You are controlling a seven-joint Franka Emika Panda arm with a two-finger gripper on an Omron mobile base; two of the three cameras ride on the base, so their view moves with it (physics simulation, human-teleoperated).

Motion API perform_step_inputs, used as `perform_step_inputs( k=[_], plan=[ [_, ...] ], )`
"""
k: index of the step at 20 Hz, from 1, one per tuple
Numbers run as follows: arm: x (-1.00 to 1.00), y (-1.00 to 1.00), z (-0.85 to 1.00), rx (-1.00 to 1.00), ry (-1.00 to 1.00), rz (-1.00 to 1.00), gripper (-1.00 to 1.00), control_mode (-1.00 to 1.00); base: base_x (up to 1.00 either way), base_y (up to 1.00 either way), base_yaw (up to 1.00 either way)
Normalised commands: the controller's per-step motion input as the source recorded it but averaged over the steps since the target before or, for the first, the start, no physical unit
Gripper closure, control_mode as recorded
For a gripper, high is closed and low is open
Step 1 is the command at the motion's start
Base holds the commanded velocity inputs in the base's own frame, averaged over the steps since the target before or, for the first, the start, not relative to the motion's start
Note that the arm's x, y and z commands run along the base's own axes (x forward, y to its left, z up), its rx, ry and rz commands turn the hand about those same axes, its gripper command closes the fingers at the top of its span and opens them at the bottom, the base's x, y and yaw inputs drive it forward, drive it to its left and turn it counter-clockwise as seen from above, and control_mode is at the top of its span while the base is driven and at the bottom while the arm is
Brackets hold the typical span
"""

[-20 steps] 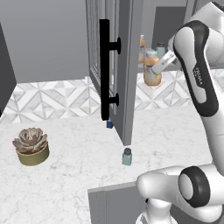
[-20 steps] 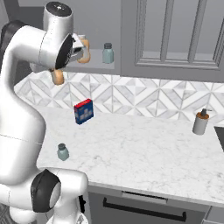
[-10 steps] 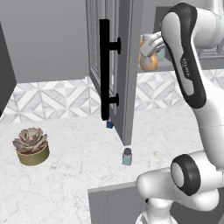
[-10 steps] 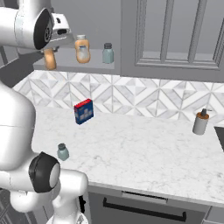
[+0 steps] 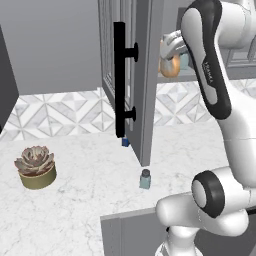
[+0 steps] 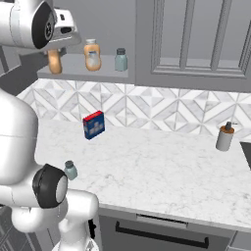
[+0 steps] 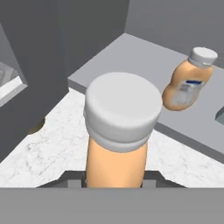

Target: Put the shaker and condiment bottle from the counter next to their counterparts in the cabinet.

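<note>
The squat orange bottle, the condiment bottle's counterpart, stands free on the grey cabinet shelf (image 6: 78,71), beside the teal shaker (image 6: 120,60). My gripper (image 6: 61,45) (image 5: 172,44) is closed around the slim orange condiment bottle (image 7: 116,144), which looms close in the hand view with a dark fingertip low on either side. The small teal shaker (image 6: 70,170) (image 5: 145,178) stands on the marble counter (image 6: 162,171) near its front edge, below the open cabinet door (image 5: 137,75).
The glass-paned door with its black bar handle (image 5: 120,85) hangs open over the counter's left part. A blue box (image 6: 93,124) stands by the backsplash, a tan pump dispenser (image 6: 225,137) at the far right, and a potted succulent (image 5: 35,167) on the left.
The gripper still holds the condiment bottle and has lifted it up to shelf height.
</note>
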Motion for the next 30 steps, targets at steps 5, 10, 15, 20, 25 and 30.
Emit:
perform_step_inputs(
  k=[5,10,15,20,25,30],
  plan=[
    [0.25,0.04,0.0,0.0,-0.12,-0.12,1.0,-1.0,0.0,0.0,0.0],
    [0.23,0.01,0.0,0.0,-0.15,-0.12,1.0,-1.0,0.0,0.0,0.0],
    [0.35,0.11,-0.09,0.01,-0.04,-0.09,1.0,-1.0,0.0,0.0,0.0],
    [0.41,0.11,-0.07,0.0,-0.01,-0.13,1.0,-1.0,0.0,0.0,0.0],
    [0.01,0.0,0.0,0.12,0.0,0.0,1.0,-1.0,0.0,0.0,0.0],
    [0.27,0.0,-0.01,0.15,-0.02,0.0,1.0,-1.0,0.0,0.0,0.0]
  ],
)
